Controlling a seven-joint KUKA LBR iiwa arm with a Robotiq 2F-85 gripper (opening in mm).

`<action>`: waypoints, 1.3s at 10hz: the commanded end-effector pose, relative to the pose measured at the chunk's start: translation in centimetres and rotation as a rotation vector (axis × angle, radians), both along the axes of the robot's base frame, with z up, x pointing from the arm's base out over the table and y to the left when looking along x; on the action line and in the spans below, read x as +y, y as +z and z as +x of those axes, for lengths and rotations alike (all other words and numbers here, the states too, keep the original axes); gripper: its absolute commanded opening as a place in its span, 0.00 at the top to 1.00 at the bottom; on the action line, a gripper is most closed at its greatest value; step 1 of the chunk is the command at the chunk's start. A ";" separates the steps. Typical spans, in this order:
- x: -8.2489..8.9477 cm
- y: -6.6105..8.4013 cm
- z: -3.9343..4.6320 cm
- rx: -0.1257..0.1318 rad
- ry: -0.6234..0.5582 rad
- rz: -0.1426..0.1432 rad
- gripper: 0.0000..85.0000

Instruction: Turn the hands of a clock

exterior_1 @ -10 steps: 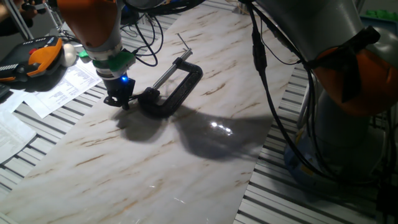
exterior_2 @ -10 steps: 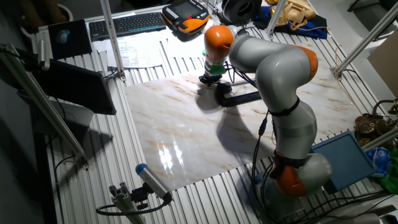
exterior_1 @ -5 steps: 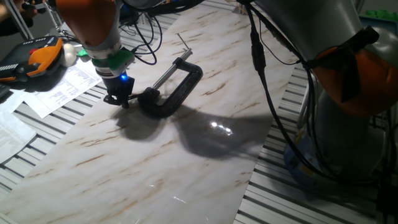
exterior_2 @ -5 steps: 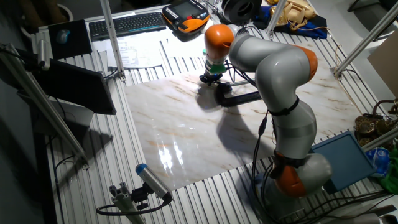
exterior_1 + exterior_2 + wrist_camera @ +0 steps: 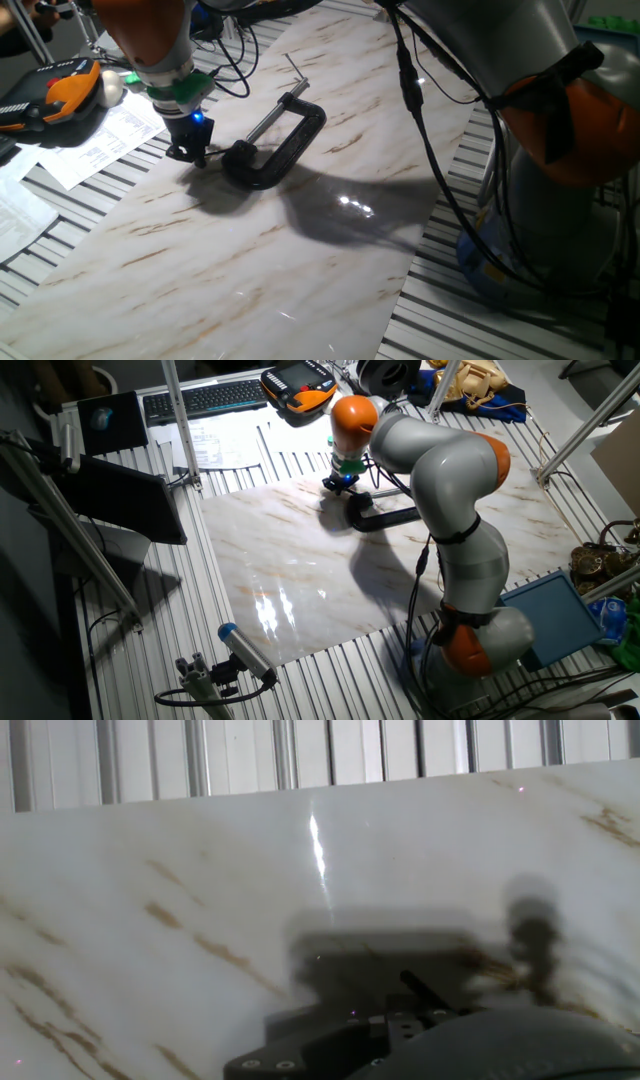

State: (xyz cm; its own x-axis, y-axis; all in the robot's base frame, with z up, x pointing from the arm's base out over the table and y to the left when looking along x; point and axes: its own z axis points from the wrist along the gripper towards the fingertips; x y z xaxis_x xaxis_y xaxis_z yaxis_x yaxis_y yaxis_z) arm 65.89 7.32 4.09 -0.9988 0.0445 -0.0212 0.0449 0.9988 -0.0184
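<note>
Broadly, a marble-patterned surface carries a black C-clamp lying flat, its steel screw rod pointing away toward the far edge. The orange-and-grey arm reaches over it from the side. Its pincer hangs low just beside the clamp's near end, a blue light glowing above the fingers; whether it is released or clenched I cannot tell.
</note>
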 end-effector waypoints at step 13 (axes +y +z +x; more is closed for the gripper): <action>-2.0 0.1 1.27 0.002 0.030 0.003 1.00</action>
